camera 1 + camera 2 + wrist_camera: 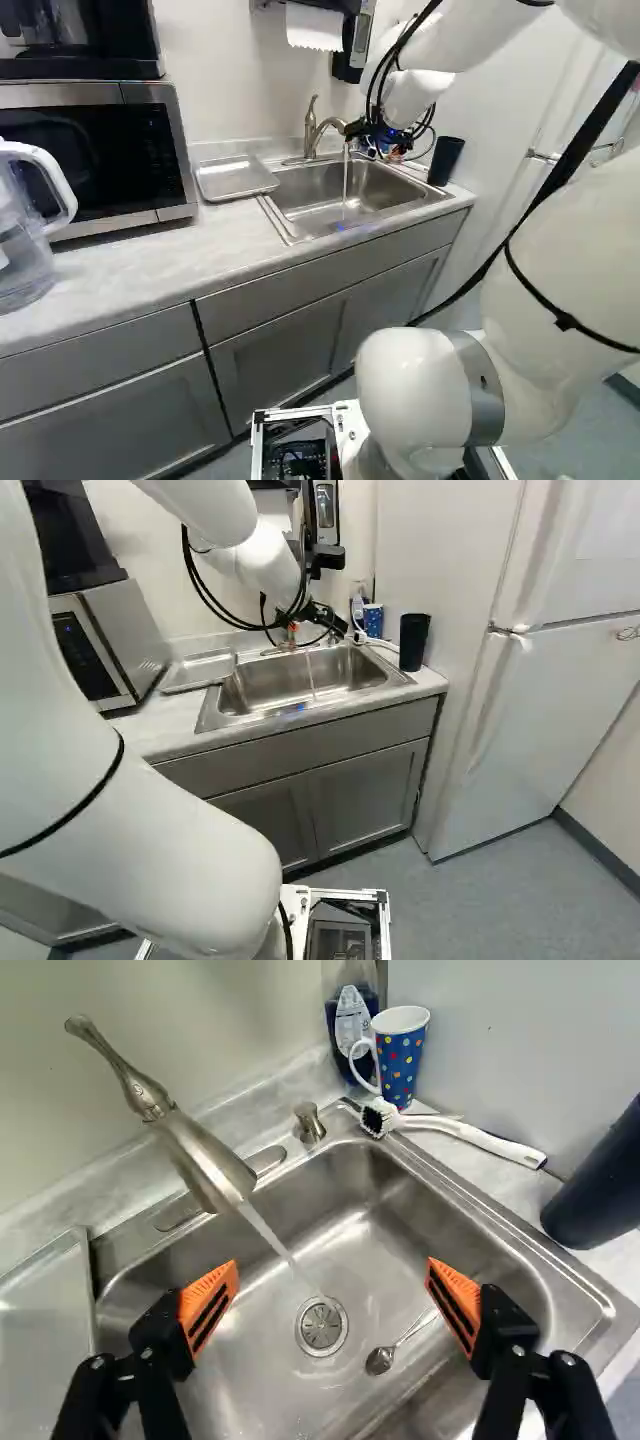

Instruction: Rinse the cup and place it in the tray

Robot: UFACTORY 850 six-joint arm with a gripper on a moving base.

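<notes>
The pale bench (130,260) was occupied by the sink (480,1230), with the metal tray (236,178) set just beside it. The white arm (190,850) was extended over the bench, and its jaws were held above the basin. Neither cup was seen in the tray, so the placing was judged to be wholly left to do.

From the faucet (205,1160), water (266,1230) was being poured into the basin near the drain, so that much of the rinse was prepared. No cup was held under it. The dark tumbler (600,1190) was seen upright on the bench at one side of the sink, and the dotted mug (400,1065) upright behind the sink's corner; which was meant could not be told. The jaws were spread wide, with nothing gripped between them, so the pick-up, rinse and carry were all judged to remain.

The brush (475,1137) was laid by the mug, its head near the sink's edge. The spoon (380,1360) was seen in the basin, beside the drain.
</notes>
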